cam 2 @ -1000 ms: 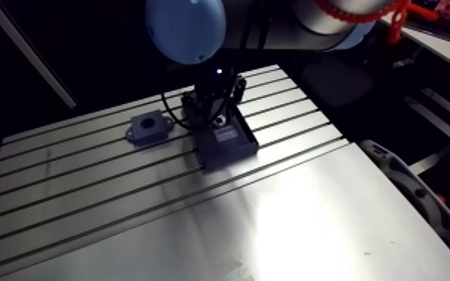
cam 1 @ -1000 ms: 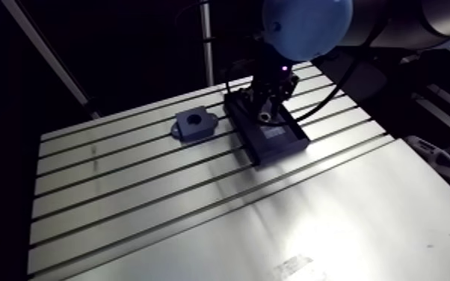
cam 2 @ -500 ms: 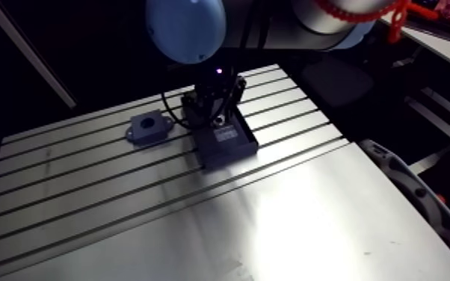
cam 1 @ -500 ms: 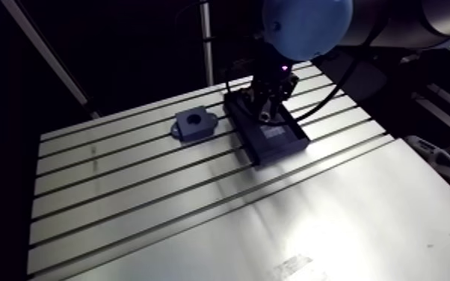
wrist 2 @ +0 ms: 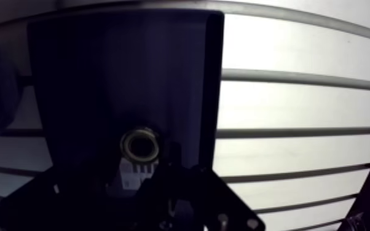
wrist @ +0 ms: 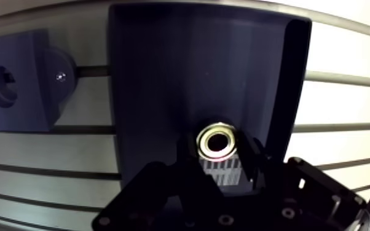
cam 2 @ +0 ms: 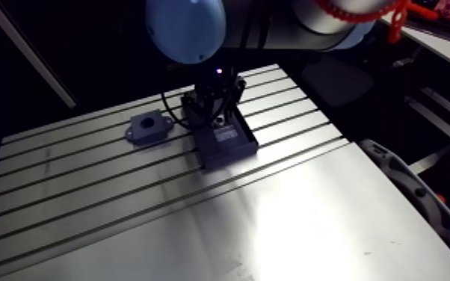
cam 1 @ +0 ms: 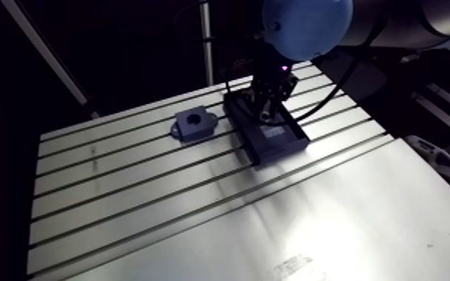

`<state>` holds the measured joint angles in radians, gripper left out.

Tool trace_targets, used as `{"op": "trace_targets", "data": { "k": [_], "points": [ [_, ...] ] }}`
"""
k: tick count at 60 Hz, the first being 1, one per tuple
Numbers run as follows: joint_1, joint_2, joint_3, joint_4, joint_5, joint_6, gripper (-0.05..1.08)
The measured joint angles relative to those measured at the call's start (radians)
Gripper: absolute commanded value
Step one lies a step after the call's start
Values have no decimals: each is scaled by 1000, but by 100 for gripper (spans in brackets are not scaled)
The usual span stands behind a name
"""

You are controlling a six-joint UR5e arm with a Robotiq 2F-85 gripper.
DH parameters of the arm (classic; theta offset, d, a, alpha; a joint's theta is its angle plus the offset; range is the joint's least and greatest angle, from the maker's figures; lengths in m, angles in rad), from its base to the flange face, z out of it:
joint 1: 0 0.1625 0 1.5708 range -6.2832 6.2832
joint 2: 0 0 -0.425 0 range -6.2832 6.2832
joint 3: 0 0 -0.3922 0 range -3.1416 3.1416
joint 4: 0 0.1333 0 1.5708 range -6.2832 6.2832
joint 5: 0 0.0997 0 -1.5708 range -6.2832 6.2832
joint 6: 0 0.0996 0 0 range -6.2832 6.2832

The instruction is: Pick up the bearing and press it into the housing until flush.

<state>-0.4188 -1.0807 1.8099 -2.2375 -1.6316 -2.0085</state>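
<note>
Reaching into the dark tray (wrist: 163, 74) at the upper centre of the arm view, the gripper (wrist: 220, 153) sets its two fingers narrowly apart against either side of the bearing (wrist: 218, 140), apparently pinching the ring so it can be lifted clear of the tray's walls. The housing (cam 1: 193, 123), bore facing upward to receive the part, sits just left of the tray on the slotted table (cam 1: 161, 202).
</note>
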Motion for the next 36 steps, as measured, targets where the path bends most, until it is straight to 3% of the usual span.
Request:
{"op": "trace_targets", "data": {
  "k": [36],
  "points": [
    [-1, -5, -2, 1, -1, 0, 66]
  ]
}}
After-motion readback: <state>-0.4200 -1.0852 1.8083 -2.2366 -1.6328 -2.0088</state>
